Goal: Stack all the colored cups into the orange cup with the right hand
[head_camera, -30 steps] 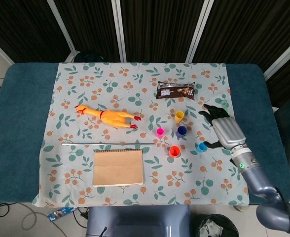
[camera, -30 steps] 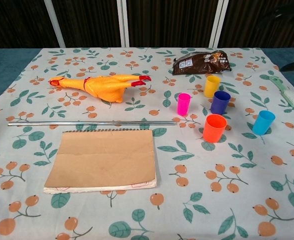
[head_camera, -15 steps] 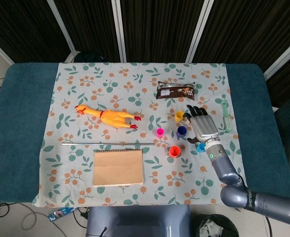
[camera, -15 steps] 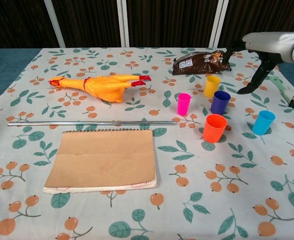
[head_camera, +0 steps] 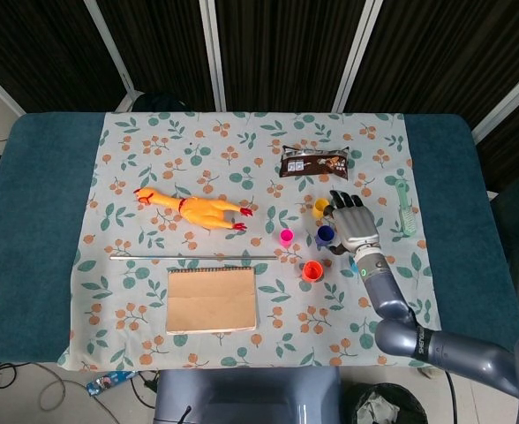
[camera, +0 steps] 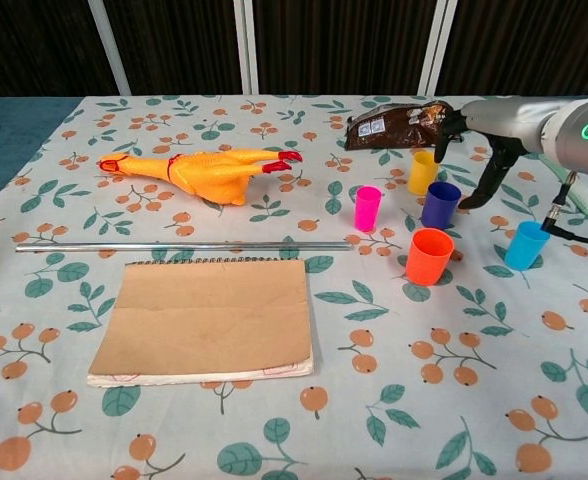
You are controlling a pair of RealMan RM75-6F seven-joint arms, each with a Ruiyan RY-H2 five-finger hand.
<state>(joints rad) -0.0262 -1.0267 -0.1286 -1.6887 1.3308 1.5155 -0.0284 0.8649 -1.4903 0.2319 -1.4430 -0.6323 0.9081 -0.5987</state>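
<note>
The orange cup [head_camera: 312, 270] [camera: 429, 256] stands upright on the flowered cloth. Around it stand the pink cup [camera: 367, 208], purple cup [camera: 440, 204], yellow cup [camera: 423, 172] and blue cup [camera: 526, 245], all upright and apart. My right hand [head_camera: 350, 226] [camera: 492, 122] hovers just right of the purple and yellow cups with its fingers spread and pointing down, holding nothing. One fingertip [camera: 470, 198] hangs close beside the purple cup. In the head view the hand covers most of the blue cup. The left hand shows in neither view.
A brown snack packet [camera: 404, 124] lies behind the cups. A green brush [head_camera: 404, 208] lies at the right. A yellow rubber chicken [camera: 202, 169], a metal rod [camera: 184, 246] and a brown notebook [camera: 209, 320] lie left of the cups.
My right hand has swung left from the table's right side, passing over the blue cup, and now hangs beside the purple and yellow cups. No cup has moved.
</note>
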